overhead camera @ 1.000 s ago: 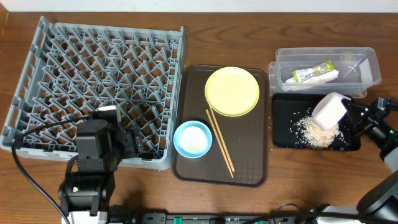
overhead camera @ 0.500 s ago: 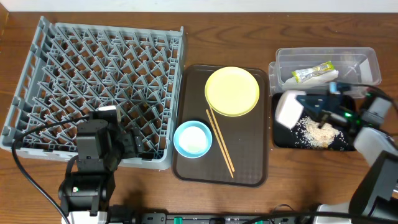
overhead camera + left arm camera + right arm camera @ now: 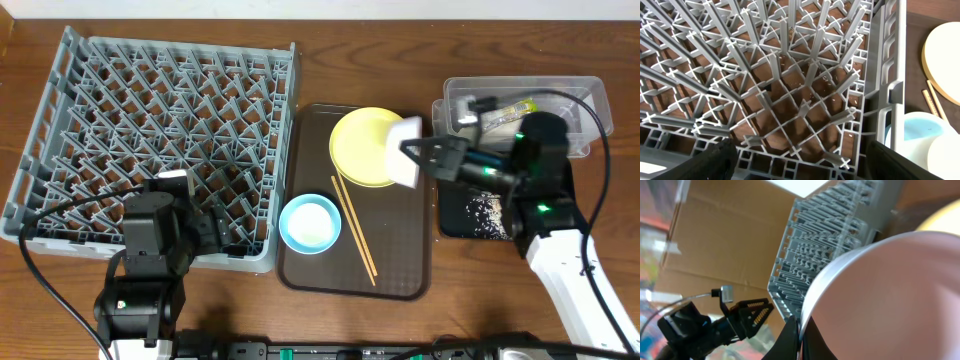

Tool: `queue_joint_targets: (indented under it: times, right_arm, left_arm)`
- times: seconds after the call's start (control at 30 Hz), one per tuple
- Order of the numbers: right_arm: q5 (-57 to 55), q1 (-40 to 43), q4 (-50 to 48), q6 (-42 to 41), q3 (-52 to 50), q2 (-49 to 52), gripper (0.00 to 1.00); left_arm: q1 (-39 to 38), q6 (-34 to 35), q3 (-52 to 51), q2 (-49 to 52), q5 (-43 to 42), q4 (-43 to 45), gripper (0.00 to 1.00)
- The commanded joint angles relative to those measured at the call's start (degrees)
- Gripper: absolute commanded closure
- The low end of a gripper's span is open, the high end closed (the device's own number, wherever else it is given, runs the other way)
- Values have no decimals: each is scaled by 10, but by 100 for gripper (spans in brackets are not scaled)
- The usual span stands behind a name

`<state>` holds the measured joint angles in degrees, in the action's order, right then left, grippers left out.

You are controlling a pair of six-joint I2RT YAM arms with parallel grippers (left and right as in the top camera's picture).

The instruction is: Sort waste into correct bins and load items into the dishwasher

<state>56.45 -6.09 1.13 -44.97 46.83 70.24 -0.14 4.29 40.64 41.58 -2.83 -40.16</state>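
So the right gripper (image 3: 422,156) was clamped down tight on the rim of the white bowl (image 3: 405,150), pinching it between the fingertips with the bowl tipped up on its side. Right under the bowl, just below the fingertips, sat the yellow plate (image 3: 365,148) on the brown tray (image 3: 310,275). Past the tips and off to one side were the chopsticks (image 3: 355,232) and the blue bowl (image 3: 310,222), both on that tray too. Way out ahead of the gripper was the dish rack (image 3: 160,110). Back behind it, under the arm, was the black tray (image 3: 455,218) with rice scraps (image 3: 486,208) in it. The clear tub (image 3: 592,108) sat behind as well, with the snack wrapper (image 3: 508,107) inside.

The left gripper (image 3: 800,162) had its jaws spread wide with nothing between them. It hung over the near corner of the rack, with only pegs and grid directly below. The blue bowl was just off to its right, past the rack wall.
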Motion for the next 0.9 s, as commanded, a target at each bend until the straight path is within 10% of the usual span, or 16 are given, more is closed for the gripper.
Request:
queue_joint_targets:
  times: [0.0,0.37,0.87]
  right_arm:
    - [-156,-69,62,89,67,0,99]
    - [-424,-192,123,381,172,110,99]
    - [-459,-231,121,493,172,328,99]
  left_arm:
    - [-3,1,14,-1,-2,-2,14]
    - [-3,1,14,-1,-2,-1,14]
    - [-3,1,14,-1,-2,-1,15]
